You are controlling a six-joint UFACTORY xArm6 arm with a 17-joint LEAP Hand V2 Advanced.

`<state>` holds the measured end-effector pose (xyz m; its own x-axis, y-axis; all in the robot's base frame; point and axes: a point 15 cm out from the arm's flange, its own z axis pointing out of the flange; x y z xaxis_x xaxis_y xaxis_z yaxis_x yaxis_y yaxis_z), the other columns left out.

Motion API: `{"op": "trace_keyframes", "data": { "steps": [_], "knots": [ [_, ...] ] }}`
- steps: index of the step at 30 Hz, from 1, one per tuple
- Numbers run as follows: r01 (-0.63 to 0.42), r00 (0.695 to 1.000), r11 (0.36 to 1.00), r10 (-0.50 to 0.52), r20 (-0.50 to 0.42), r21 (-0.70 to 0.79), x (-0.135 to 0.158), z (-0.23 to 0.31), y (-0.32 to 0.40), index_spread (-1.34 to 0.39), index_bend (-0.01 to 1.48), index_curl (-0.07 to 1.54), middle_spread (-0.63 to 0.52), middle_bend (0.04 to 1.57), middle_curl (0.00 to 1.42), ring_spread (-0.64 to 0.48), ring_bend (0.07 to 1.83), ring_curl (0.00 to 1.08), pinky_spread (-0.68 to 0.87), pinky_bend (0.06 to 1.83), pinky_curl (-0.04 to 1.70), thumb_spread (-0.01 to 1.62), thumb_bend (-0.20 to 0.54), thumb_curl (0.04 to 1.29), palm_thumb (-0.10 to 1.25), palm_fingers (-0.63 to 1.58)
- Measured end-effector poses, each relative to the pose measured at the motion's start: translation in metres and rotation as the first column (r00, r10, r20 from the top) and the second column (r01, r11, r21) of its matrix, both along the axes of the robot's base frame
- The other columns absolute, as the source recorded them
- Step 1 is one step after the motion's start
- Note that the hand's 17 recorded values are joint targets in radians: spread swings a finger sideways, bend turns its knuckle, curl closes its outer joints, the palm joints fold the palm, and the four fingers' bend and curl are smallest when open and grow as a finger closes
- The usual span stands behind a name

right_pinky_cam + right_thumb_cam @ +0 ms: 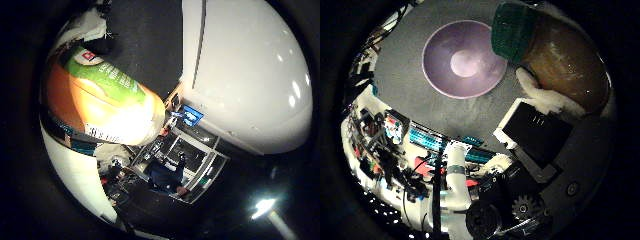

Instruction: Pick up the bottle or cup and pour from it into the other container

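A bottle (pixel 565 65) with amber liquid and a green ribbed cap (pixel 512 32) lies tilted against my palm. Its orange and green label (pixel 100 95) fills much of the little finger side view. My right hand (pixel 540 100) is shut on the bottle, with a white fingertip curled round its body below the cap. A purple bowl (pixel 462 60) stands on the grey table below, and nothing shows inside it. The cap points toward the bowl and overlaps its rim in the thumb side view.
The grey table top (pixel 405 85) surrounds the bowl. Past its edge are teal racks (pixel 427 139) and cluttered benches. My white arm (pixel 456 175) reaches in from that side. The little finger side view faces away from the table toward a white panel (pixel 245 70).
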<state>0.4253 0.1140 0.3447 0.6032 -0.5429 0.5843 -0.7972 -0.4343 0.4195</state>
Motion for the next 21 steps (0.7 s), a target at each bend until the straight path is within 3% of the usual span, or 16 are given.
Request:
{"op": "trace_keyframes", "data": {
  "steps": [21],
  "knots": [
    [-0.025,1.0,0.998,0.025,-0.006,-0.051,-0.01,-0.002,0.016,-0.19,1.17,0.79,-0.11,1.35,0.75,-0.24,1.29,0.83,-0.23,1.33,0.84,0.45,-0.02,0.95,1.08,1.13]
  ]
}}
